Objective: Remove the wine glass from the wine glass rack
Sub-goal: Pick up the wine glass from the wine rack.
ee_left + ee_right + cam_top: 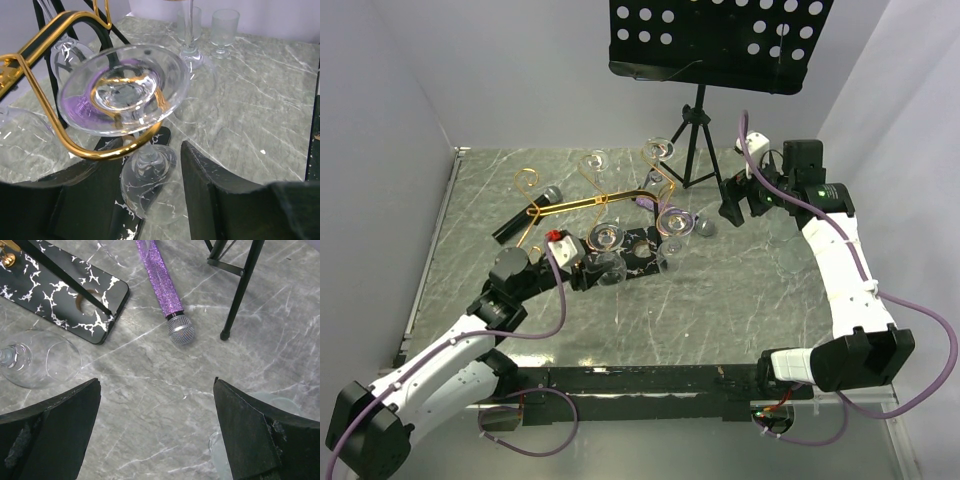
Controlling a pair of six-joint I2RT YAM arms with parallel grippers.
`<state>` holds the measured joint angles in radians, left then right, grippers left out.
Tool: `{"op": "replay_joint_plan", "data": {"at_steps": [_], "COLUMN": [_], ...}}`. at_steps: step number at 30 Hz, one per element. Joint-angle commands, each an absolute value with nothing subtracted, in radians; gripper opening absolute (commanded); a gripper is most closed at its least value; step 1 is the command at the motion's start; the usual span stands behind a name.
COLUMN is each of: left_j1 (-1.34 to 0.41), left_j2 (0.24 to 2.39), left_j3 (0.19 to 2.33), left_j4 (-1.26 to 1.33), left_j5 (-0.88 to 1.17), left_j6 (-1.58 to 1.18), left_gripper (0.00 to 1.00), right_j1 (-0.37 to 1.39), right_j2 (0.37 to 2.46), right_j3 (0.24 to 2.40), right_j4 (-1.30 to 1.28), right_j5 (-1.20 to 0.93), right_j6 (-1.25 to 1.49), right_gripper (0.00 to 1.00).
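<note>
While the wine glass (122, 92) hung upside down, its foot hooked over a gold arm of the wine glass rack (110, 152), the left gripper (150, 172) straddled its bowl. We could not tell whether it gripped. We judged that a sideways pull could catch the foot on the curl and tip the rack. The right gripper (156, 387) hovered wide open and empty.
</note>
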<state>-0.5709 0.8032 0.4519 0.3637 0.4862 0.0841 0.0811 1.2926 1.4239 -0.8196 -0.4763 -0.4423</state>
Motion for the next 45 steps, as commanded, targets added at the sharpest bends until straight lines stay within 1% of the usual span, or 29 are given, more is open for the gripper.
{"op": "replay_joint_plan", "data": {"at_steps": [1,3,8,12,17,24,31,33,35,41,42,43,45], "left_j1": [-0.604,-0.618,-0.621,-0.621,-0.621,-0.621,-0.620,-0.620,-0.621,-0.618,-0.617,-0.615,-0.607], "left_j2": [0.790,0.781,0.802,0.830,0.838,0.868,0.949,0.969,0.976,0.963,0.960,0.957,0.953], "left_j3": [0.428,0.433,0.414,0.400,0.361,0.334,0.344,0.345,0.341,0.351,0.356,0.360,0.368], "left_j4": [0.439,0.401,0.465,0.518,0.598,0.698,0.771,0.798,0.805,0.776,0.767,0.758,0.741], "left_j5": [0.436,0.404,0.365,0.356,0.350,0.386,0.417,0.419,0.419,0.426,0.428,0.431,0.445], "left_j6": [0.093,0.112,0.063,0.035,0.025,0.008,0.008,0.008,0.008,0.006,0.011,0.014,0.020], "left_gripper": [0.58,0.62,0.62,0.57,0.56,0.51,0.39,0.34,0.32,0.16,0.11,0.01,0.01], "right_j1": [0.087,0.087,0.091,0.095,0.103,0.123,0.140,0.143,0.146,0.153,0.156,0.158,0.160], "right_j2": [1.270,1.279,1.293,1.296,1.299,1.321,1.336,1.339,1.341,1.347,1.347,1.348,1.353], "right_j3": [1.482,1.486,1.489,1.486,1.489,1.499,1.514,1.522,1.528,1.520,1.517,1.514,1.513], "right_j4": [-0.848,-0.848,-0.842,-0.847,-0.865,-0.893,-0.920,-0.933,-0.940,-0.937,-0.934,-0.931,-0.928], "right_j5": [-0.463,-0.465,-0.466,-0.462,-0.449,-0.422,-0.385,-0.376,-0.367,-0.353,-0.353,-0.350,-0.350], "right_j6": [-0.472,-0.471,-0.466,-0.474,-0.485,-0.514,-0.540,-0.546,-0.551,-0.555,-0.554,-0.555,-0.554], "right_gripper": [1.00,1.00,1.00,1.00,1.00,1.00,1.00,1.00,1.00,1.00,1.00,1.00,1.00]}}
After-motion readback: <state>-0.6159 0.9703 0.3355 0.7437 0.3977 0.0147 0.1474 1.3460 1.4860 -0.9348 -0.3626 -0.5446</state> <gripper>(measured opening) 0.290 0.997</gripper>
